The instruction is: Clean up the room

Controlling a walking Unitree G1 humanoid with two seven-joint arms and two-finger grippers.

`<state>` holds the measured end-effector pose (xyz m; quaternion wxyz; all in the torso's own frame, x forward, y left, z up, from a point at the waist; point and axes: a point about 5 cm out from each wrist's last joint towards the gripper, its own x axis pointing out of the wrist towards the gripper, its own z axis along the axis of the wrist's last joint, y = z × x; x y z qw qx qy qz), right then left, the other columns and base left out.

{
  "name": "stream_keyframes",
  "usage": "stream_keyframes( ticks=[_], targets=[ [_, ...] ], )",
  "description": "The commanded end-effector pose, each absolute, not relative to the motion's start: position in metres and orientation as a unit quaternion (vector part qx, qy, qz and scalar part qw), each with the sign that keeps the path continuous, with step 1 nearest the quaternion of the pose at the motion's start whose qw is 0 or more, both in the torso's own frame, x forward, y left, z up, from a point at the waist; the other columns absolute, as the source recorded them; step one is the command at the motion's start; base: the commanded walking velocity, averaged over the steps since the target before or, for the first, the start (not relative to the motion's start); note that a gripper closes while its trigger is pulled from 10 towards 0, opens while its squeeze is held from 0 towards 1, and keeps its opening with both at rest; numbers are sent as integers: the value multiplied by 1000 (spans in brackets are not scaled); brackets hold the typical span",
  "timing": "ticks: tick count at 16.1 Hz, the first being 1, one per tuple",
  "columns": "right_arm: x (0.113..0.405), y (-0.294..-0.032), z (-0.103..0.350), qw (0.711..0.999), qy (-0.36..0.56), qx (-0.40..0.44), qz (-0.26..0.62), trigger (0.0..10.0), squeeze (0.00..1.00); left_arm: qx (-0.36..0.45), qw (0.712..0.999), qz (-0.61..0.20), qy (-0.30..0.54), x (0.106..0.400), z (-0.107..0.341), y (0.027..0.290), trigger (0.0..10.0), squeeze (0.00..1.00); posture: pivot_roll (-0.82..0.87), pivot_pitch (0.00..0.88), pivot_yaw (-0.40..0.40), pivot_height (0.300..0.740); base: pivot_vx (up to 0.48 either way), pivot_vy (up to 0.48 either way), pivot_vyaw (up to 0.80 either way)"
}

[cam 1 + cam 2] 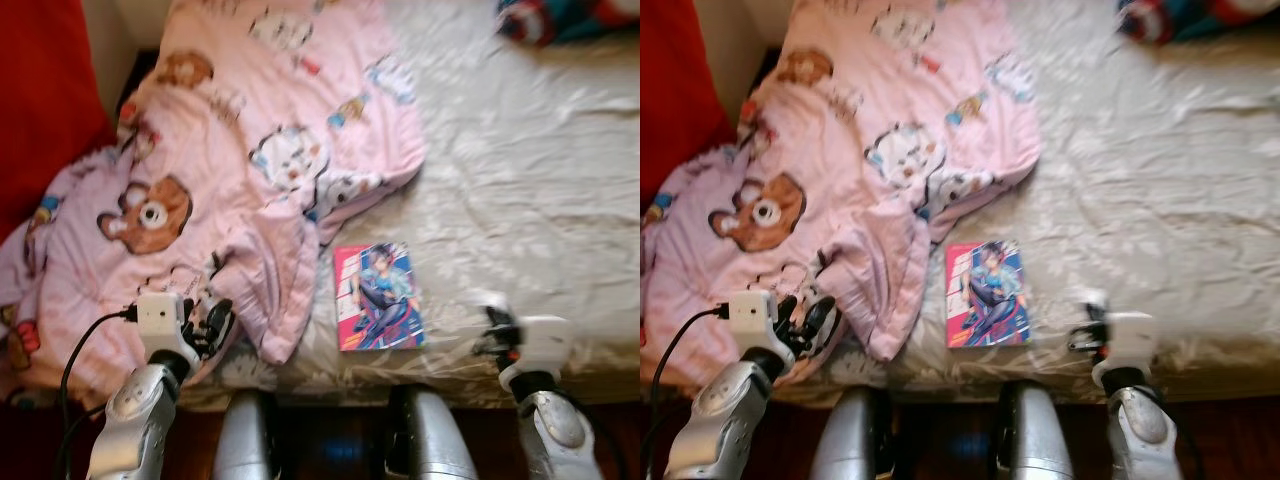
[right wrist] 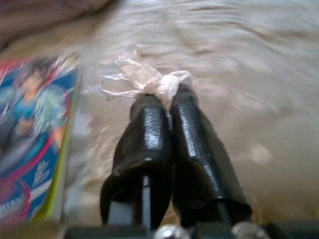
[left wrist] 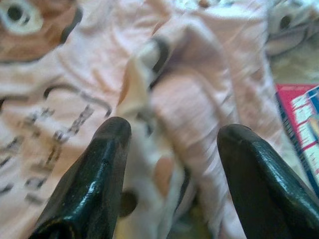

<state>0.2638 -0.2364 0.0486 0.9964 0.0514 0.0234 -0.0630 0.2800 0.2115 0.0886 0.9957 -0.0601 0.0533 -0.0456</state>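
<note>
Plastic sheet (image 2: 144, 82), pinched by right hand (image 2: 167, 99), could drag the book (image 1: 378, 296) at 9 o'clock; left hand (image 3: 172, 144) gapes.

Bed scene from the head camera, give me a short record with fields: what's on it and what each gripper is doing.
surface: bed with pale patterned sheet
blanket: pink cartoon-print blanket, crumpled over the robot's left part of the bed
book: colourful comic book, flat near the front edge, beside the blanket
top right corner: red and blue object, blurred
left gripper: open, fingers over a blanket fold
right gripper: shut on thin clear plastic wrap, right of the book
</note>
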Motion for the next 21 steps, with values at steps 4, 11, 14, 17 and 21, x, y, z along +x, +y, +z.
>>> stream_keyframes(
  ticks=[4, 11, 14, 17, 21],
  targets=[
    [263, -229, 48, 990, 25, 107, -93, 10000, 0, -59, 996, -36, 61, 281, 75, 211, 10000, 0, 7, 122, 17, 622, 0, 0, 0],
    [257, -232, 12, 982, 126, 107, -94, 10000, 0, -65, 995, -7, 74, 280, 58, 218, 10000, 0, -1, 90, -4, 712, 0, 0, 0],
    [245, -229, -8, 976, 172, 99, -87, 10000, 0, -63, 992, 11, 112, 275, 38, 225, 10000, 0, -8, 63, -4, 740, 0, 0, 0],
    [219, -223, -42, 955, 266, 100, -88, 10000, 0, -60, 981, 11, 186, 262, 6, 225, 10000, 0, -7, 31, -7, 740, 0, 0, 0],
    [191, -217, -67, 927, 351, 100, -93, 10000, 0, -51, 962, 11, 268, 243, -24, 227, 10000, 0, -12, 0, 10, 740, 0, 0, 0]
  ],
)
